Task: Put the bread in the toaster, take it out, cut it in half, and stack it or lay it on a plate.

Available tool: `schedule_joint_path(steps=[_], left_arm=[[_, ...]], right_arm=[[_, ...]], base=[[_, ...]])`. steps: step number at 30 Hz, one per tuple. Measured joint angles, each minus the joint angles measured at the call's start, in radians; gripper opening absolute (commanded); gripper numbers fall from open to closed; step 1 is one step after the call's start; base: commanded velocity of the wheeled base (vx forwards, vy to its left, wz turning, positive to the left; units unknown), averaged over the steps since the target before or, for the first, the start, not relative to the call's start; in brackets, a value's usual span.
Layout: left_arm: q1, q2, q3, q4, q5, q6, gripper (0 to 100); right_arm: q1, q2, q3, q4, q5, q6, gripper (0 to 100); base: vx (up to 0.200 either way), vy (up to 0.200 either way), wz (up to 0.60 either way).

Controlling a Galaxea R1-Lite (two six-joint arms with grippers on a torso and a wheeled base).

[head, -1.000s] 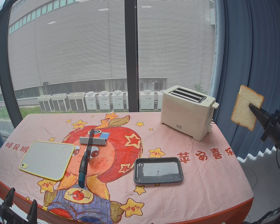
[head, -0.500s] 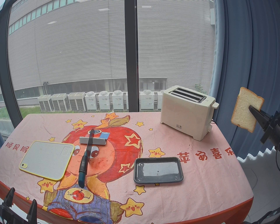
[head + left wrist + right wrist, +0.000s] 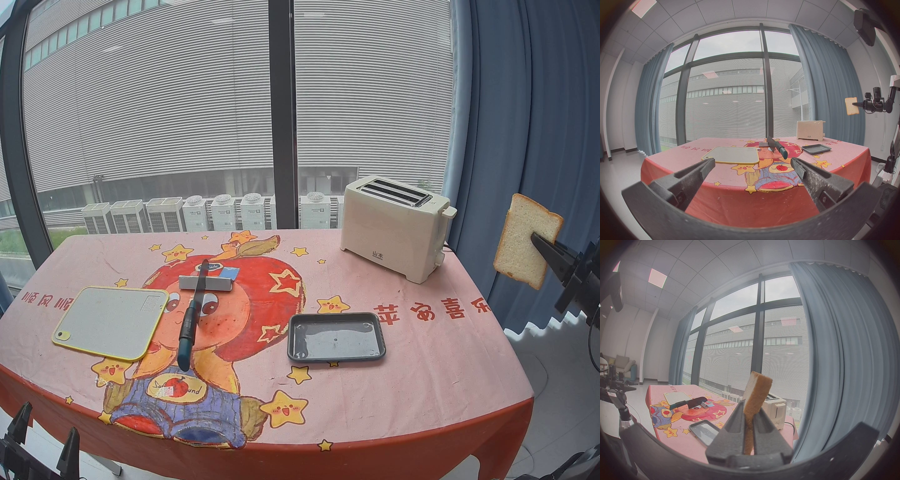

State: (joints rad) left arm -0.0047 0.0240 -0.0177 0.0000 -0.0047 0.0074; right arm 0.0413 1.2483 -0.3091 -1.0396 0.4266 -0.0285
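The first step seems in hand: the right end effector (image 3: pixel 541 240) grips the bread (image 3: pixel 522 236) at the frame's right edge, beyond the worktop (image 3: pixel 437 375), and next must line it above a slot of the toaster (image 3: pixel 390 232), while the left end effector (image 3: pixel 752 163) stands wide.

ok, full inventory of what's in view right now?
bread: 1 slice, white with brown crust, in the air off the table's right side
toaster: 1, cream, far right of the table, both slots empty
tray: 1, dark grey, centre-right, nearer than the toaster, nothing in it
cutting board: 1, white with yellow rim, left of the table
knife: 1, dark blade, teal-black handle, between cutting board and tray, blade propped on the knife rest
knife rest: 1, grey block, under the blade
tablecloth: 1, pink, cartoon apple print
curtain: blue, right of the window
left gripper: open, empty, off the table's near left edge
right gripper: shut on the bread
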Motion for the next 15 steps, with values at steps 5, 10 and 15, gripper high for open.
schedule_joint_path(steps=[5,10,15], left_arm=[[0.000,0.000,0.000,0.000,0.000,0.000,100],[0.000,0.000,0.000,0.000,0.000,-0.001,100],[0.000,0.000,0.000,0.000,0.000,0.000,100]], right_arm=[[-0.001,0.000,0.002,0.000,0.000,0.000,0],[0.000,0.001,0.003,0.000,0.001,0.000,0],[0.001,0.001,0.003,0.000,0.001,0.000,0]], base=[[0.000,0.000,0.00],[0.000,0.000,0.00],[0.000,0.080,0.00]])
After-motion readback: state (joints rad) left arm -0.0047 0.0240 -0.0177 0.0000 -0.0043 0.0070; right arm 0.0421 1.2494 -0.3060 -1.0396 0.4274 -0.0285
